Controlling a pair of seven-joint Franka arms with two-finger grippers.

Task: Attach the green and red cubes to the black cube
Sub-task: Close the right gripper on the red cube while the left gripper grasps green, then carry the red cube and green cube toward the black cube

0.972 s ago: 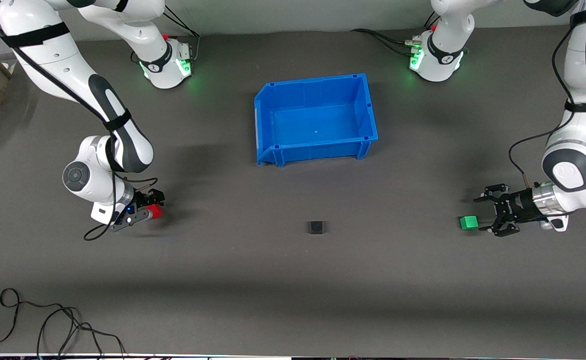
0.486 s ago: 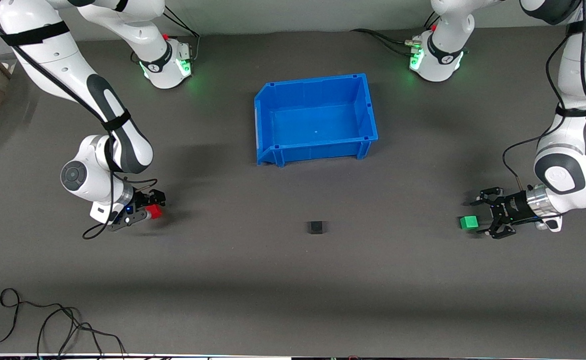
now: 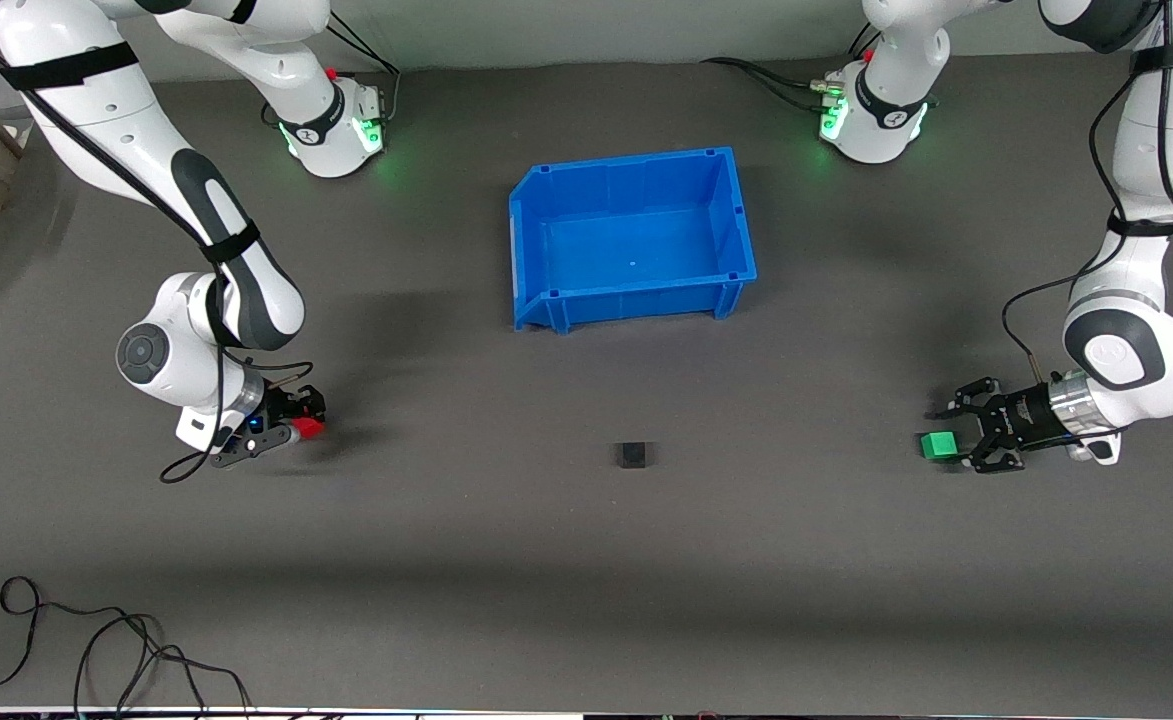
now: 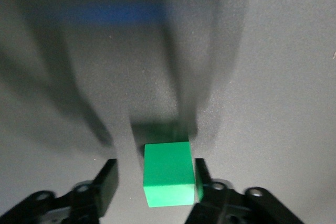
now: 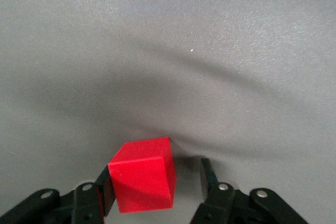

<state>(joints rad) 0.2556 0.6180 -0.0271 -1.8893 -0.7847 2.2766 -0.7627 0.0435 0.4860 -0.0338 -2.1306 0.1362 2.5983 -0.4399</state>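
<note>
Left gripper (image 3: 954,438): low over the desk by the left arm's end, jaws part-spread. Straddles the green cube (image 3: 937,445), which rests on the desk. Touches it with one finger (image 4: 202,174) only; shows a clear gap at the other (image 4: 107,174). No grip yet.

Right gripper (image 3: 306,415): low over the desk at the right arm's end, jaws likewise part-spread. Brackets the red cube (image 3: 308,428), turned slightly askew between the pads. Presses one finger (image 5: 103,187) against it and leaves bare desk before the other (image 5: 207,174).

Black cube (image 3: 632,455): alone mid-desk, nearer the front camera than the blue bin (image 3: 626,160), well apart from both coloured cubes and roughly midway between them.

Deciding relation, as a judgement: each coloured cube off-centre in its jaws, hard against one pad. Calls for squeezing shut first, likely nudging each cube sideways, then carrying both inward along the desk's length toward the black cube, one from each side.
</note>
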